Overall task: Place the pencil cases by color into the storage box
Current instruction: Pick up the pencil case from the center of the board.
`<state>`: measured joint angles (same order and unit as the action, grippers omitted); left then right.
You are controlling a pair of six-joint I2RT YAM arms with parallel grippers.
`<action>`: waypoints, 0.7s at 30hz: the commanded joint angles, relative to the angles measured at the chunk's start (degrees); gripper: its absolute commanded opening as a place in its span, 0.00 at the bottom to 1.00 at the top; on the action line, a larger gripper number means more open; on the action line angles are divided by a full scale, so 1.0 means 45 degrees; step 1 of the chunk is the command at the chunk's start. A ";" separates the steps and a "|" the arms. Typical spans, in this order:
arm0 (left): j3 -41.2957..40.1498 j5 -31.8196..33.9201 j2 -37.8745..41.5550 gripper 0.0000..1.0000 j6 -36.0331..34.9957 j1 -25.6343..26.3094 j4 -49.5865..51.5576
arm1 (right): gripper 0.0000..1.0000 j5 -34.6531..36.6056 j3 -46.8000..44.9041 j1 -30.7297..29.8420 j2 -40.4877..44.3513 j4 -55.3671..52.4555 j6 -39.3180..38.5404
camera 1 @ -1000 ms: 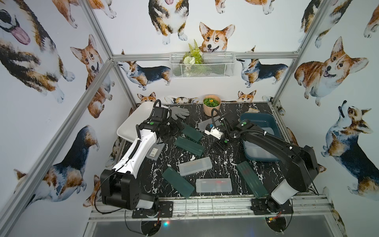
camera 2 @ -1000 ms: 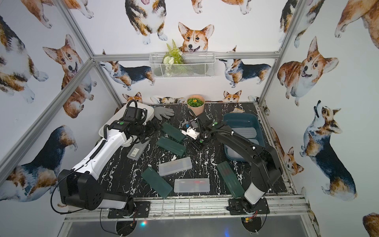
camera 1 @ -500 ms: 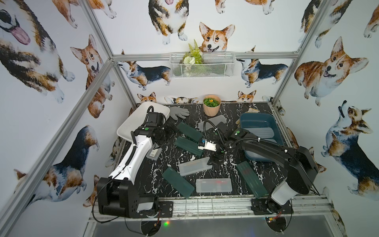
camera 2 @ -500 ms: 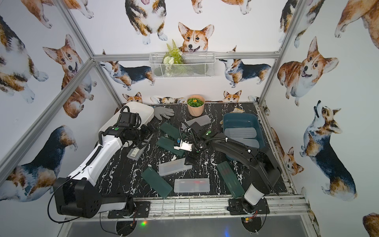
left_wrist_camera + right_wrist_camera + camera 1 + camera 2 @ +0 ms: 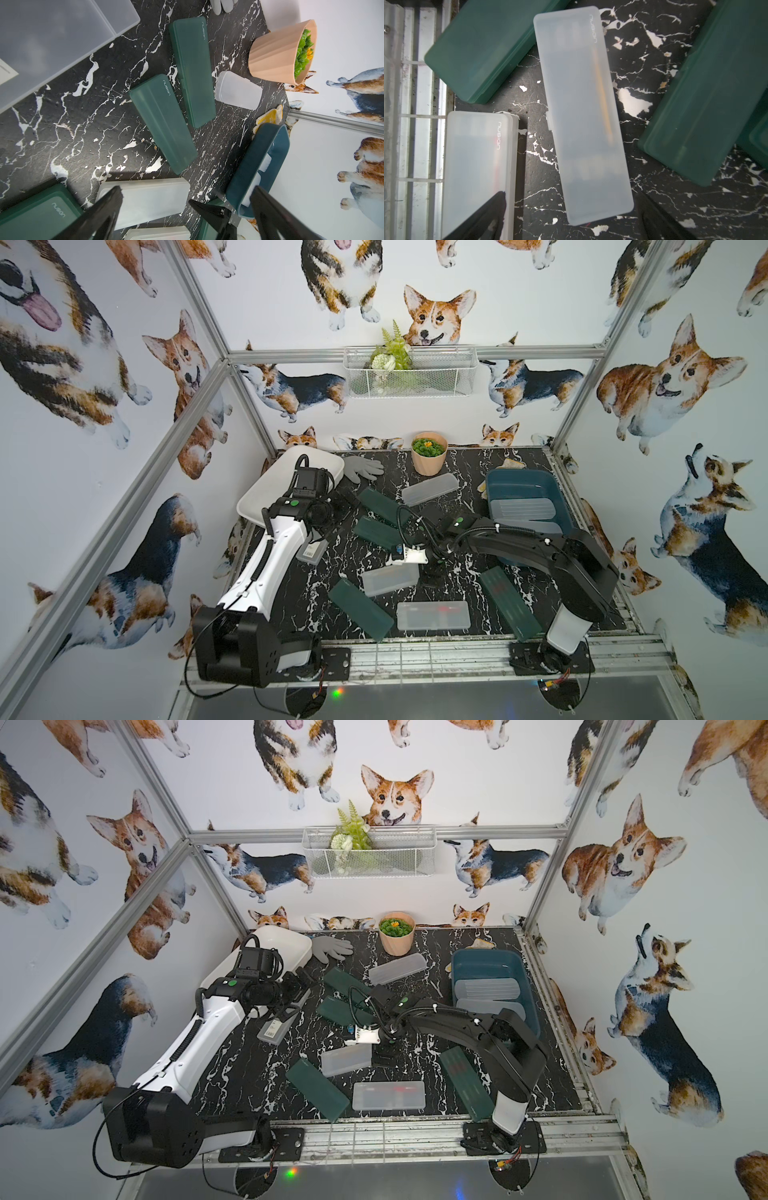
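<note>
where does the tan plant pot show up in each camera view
top view: plant pot at the back, near the middle, just behind a clear case
top view: same spot, same clear case in front of it
left wrist: pot right next to that clear case
right wrist: not in it
shared landmark: that clear case, in all but the right wrist

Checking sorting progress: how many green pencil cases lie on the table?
4. One green case lies mid-table, a second beside it, a third near the front edge, a fourth front right by the right arm. The left arm may hide more.
</note>
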<state>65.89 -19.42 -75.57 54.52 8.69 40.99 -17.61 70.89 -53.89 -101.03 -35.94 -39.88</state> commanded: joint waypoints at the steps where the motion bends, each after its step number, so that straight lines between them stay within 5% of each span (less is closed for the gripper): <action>1: 0.0025 0.0248 0.0017 0.99 -0.0102 0.0004 0.0148 | 0.97 0.0496 -0.0015 -0.0134 -0.0344 0.0844 -0.0438; 21: 0.0723 0.1110 -0.0003 0.98 -0.1077 0.0060 0.0753 | 0.99 0.0674 0.0345 -0.0250 -0.1432 0.1942 -0.0148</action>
<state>68.66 -15.73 -75.57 50.50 8.80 43.24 -13.21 72.12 -54.76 -107.02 -28.77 -40.38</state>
